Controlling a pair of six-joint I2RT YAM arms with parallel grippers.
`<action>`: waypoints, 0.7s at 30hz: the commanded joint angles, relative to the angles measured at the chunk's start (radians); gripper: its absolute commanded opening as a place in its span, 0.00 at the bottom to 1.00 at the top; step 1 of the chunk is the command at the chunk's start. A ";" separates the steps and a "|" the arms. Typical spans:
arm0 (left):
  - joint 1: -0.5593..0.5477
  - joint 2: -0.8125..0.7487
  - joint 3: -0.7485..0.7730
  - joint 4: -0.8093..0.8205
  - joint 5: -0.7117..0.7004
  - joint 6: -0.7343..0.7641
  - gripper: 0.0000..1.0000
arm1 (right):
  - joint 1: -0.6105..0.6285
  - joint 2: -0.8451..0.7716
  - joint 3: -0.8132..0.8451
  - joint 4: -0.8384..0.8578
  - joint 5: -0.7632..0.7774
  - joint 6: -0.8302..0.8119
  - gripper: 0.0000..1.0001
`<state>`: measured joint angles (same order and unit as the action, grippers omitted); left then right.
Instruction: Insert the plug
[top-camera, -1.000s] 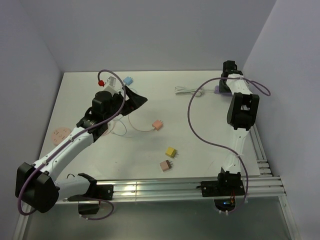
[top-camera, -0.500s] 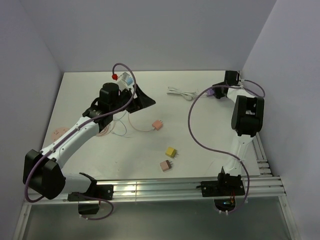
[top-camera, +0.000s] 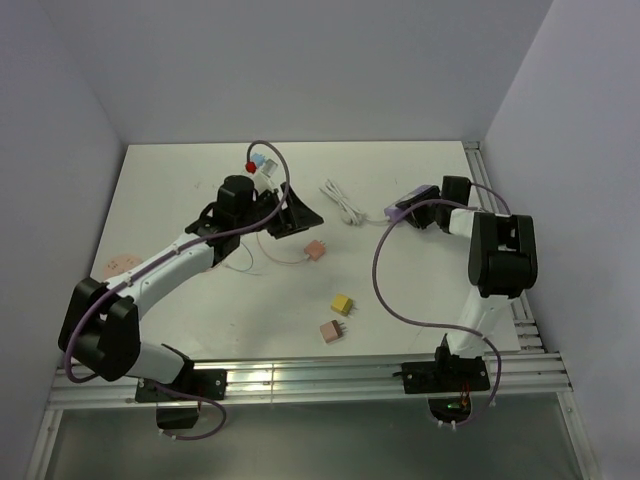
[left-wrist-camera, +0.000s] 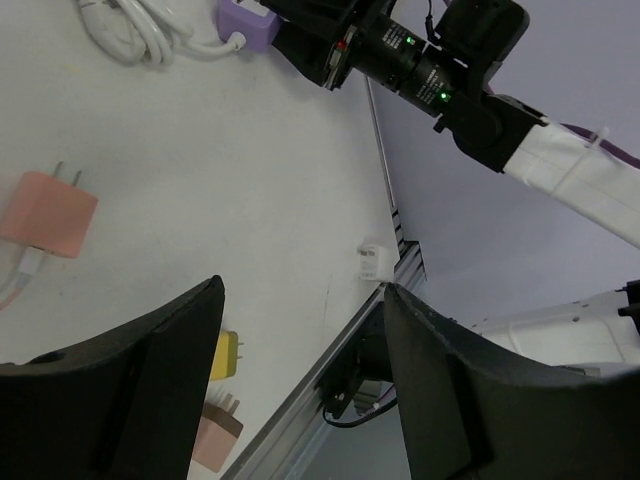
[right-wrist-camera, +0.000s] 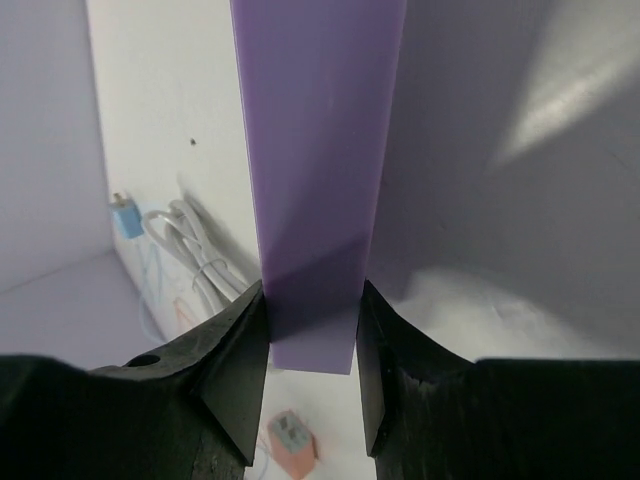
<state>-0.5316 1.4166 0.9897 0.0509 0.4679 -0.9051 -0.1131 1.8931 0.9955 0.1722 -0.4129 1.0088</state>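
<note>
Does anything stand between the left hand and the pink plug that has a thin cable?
Nothing visible does. The open left hand hangs above bare table, and the pink plug lies free beside it.

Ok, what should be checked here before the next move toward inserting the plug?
1. Right gripper clamped on the purple power strip: ok.
2. Left gripper open and empty: ok.
3. A plug in hand: not ok; the pink plug lies on the table, untouched.
4. Strip's socket face in view: cannot tell.
5. White cord apart from the pink plug: ok.
</note>
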 joint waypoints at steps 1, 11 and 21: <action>-0.034 0.013 0.000 0.089 0.009 -0.021 0.70 | 0.018 -0.098 -0.041 -0.164 0.112 -0.117 0.21; -0.093 0.016 0.013 0.093 -0.015 -0.014 0.70 | 0.023 -0.169 -0.103 -0.295 0.158 -0.180 0.58; -0.103 0.022 0.023 0.092 -0.018 0.000 0.70 | 0.070 -0.379 -0.161 -0.325 0.216 -0.291 0.59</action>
<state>-0.6273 1.4467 0.9859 0.1017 0.4549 -0.9215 -0.0700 1.6173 0.8352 -0.1226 -0.2626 0.7914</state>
